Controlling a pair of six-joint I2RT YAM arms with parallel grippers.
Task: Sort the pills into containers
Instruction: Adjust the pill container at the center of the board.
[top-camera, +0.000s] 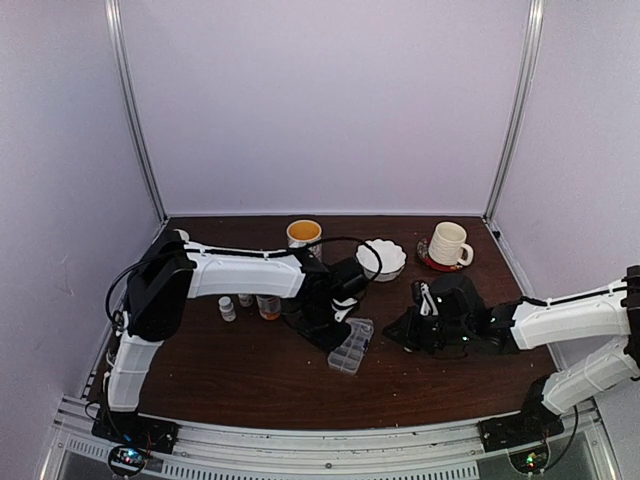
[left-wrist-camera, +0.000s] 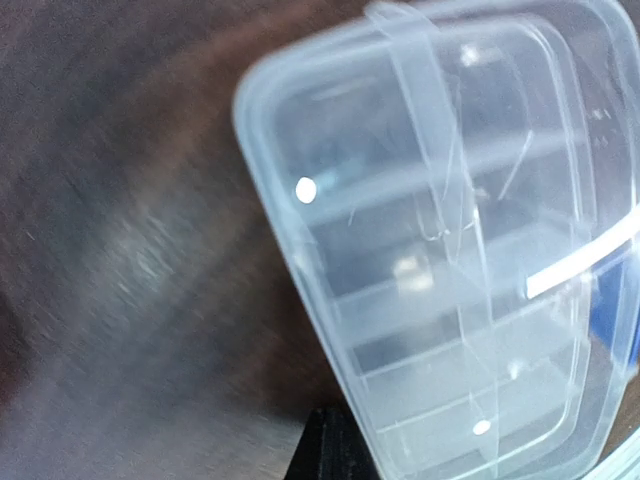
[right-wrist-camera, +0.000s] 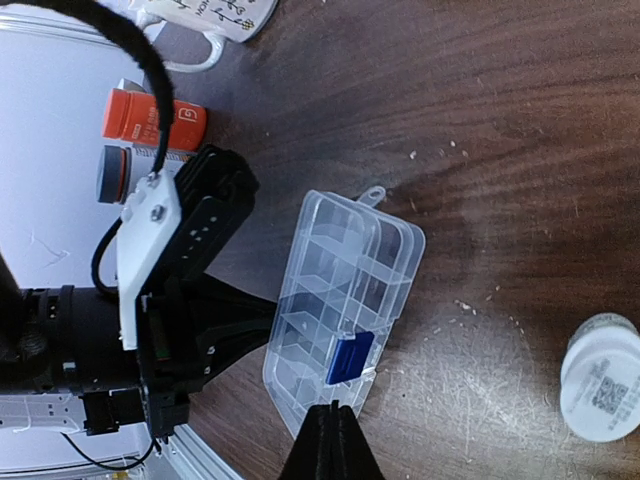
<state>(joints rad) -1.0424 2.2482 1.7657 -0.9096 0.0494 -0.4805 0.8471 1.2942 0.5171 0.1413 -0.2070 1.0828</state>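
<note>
**Two shut claws are near a clear box on a brown table.**

The table (top-camera: 250, 380) holds everything. The left claw (top-camera: 338, 335) is closed tight with nothing in it, and its tip is right at the left side of the box (top-camera: 351, 346). The right claw (right-wrist-camera: 333, 430) is pinched shut and empty too. Its tip is in the air, a little way off the box's right side, near a small blue piece (right-wrist-camera: 350, 357) inside the box. I cannot tell if the left tip touches the box. Behind the box stand a white bowl (top-camera: 382, 258), a yellow cup (top-camera: 304, 234) and a white cup (top-camera: 447, 244). Left of the box stands an orange bottle (right-wrist-camera: 150, 118). A white bottle (right-wrist-camera: 600, 377) stands near the box, on the side away from the left claw. Tiny pale pills (right-wrist-camera: 465, 305) dot the table near the box, too small to see well.
</note>
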